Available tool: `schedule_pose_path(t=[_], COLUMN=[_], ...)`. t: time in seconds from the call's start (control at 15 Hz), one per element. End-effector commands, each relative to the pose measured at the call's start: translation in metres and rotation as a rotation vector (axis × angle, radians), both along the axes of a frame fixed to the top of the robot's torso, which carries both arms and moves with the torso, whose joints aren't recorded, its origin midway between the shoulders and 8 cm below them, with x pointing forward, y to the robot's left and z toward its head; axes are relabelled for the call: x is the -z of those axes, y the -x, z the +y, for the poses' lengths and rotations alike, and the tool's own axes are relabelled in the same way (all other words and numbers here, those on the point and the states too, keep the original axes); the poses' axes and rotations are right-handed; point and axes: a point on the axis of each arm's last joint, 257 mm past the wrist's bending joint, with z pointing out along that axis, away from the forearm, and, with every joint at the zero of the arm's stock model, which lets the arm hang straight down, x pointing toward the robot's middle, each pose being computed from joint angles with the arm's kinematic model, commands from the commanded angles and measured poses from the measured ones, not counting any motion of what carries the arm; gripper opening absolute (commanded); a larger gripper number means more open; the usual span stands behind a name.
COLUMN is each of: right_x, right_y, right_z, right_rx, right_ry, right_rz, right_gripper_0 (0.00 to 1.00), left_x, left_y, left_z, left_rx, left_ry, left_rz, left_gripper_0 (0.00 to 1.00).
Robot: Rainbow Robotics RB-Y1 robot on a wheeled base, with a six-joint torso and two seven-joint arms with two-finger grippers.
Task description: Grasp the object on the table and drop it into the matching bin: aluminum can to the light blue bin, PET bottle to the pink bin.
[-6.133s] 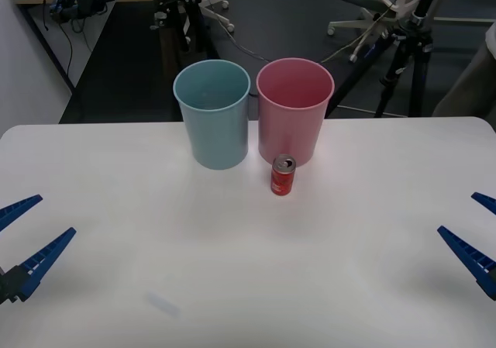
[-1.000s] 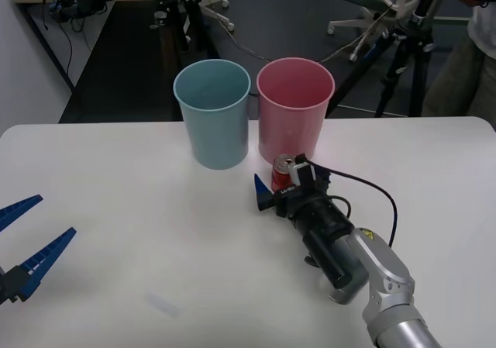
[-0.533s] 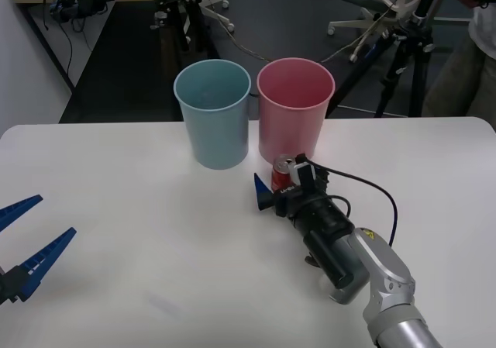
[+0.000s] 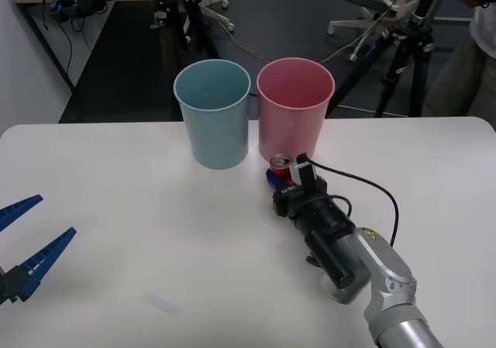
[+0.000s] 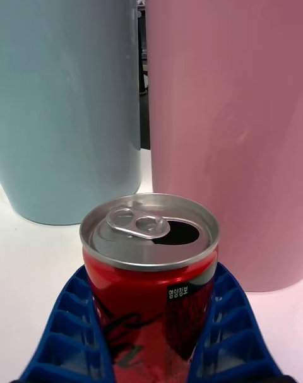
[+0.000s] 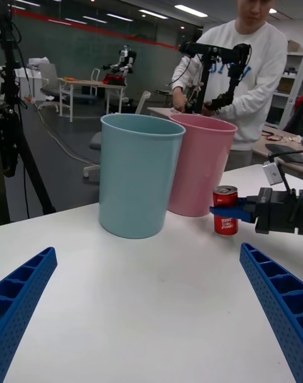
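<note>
The aluminum can stands upright on the white surface, just in front of the pink bin and very near its base; whether can and bin actually touch is hard to judge from the front view. The right gripper reaches in low from the robot's right side, its dark arm and cable trailing back across the surface. In the right wrist view its blue ribbed fingers sit closed in against both flanks of the can, one on each side, so the gripper has hold of the can, which rests on the surface. The can's silver top shows its pull-tab and an open mouth.

The light blue bin stands beside the pink one, on the robot's left of it, the two rims nearly meeting. From the left wrist view the can appears at the foot of the pink bin, clasped by the far gripper, with the light blue bin nearer the camera.

The left gripper hangs at the near left edge of the surface, well apart from the can and bins, its fingers spread wide and holding nothing.
</note>
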Motion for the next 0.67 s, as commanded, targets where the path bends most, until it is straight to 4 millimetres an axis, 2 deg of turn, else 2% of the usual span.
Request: schedule_pose_path(t=[0.07, 0.47, 0.67], right_x=[0.000, -0.011, -0.028], right_y=[0.000, 0.003, 0.016], right_z=[-0.001, -0.003, -0.009], right_rx=[0.000, -0.018, -0.023], right_ry=[0.001, -0.019, -0.026], right_rz=[-0.002, -0.026, -0.070], right_gripper_0=[0.00, 0.00, 0.00], left_x=[0.000, 0.000, 0.000], left_y=[0.000, 0.000, 0.000], left_z=[0.000, 0.000, 0.000], left_rx=[0.000, 0.000, 0.000], left_ry=[0.000, 0.000, 0.000], left_rz=[0.000, 0.000, 0.000], left_gripper_0=[1.00, 1.00, 1.00])
